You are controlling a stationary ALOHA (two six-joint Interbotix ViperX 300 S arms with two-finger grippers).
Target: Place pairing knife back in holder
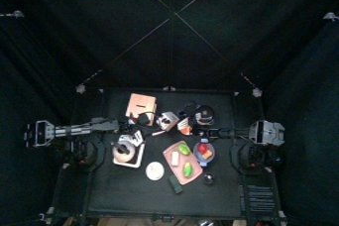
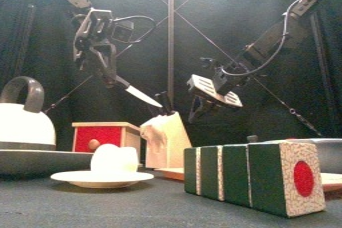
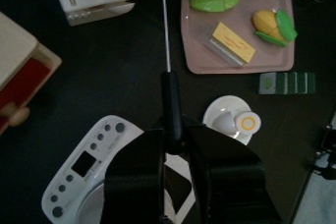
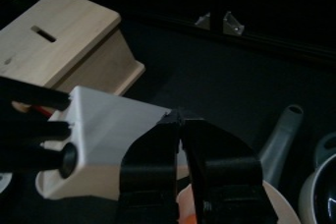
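Two arms were up off the table at this point. The left gripper (image 3: pixel 168 154) had its jaws clamped on the black handle of the paring knife (image 3: pixel 165 61), and the thin blade stuck straight out in front of them. From the front, the knife (image 2: pixel 138 94) hung in the air, tilted with its tip lower and pointing right, just above and left of the pale wooden knife holder (image 2: pixel 166 137). So the knife was near the block but not in it.

The right gripper (image 4: pixel 184 130) had its jaws pinched together with nothing between them, hovering close over the holder (image 4: pixel 73 46), where a slot showed on top.

Also on the table: a pink tray (image 3: pixel 217 61) with toy food, a white kettle (image 2: pixel 23 122), a small white saucer (image 2: pixel 100 179) and a green block (image 2: pixel 254 177) up front.
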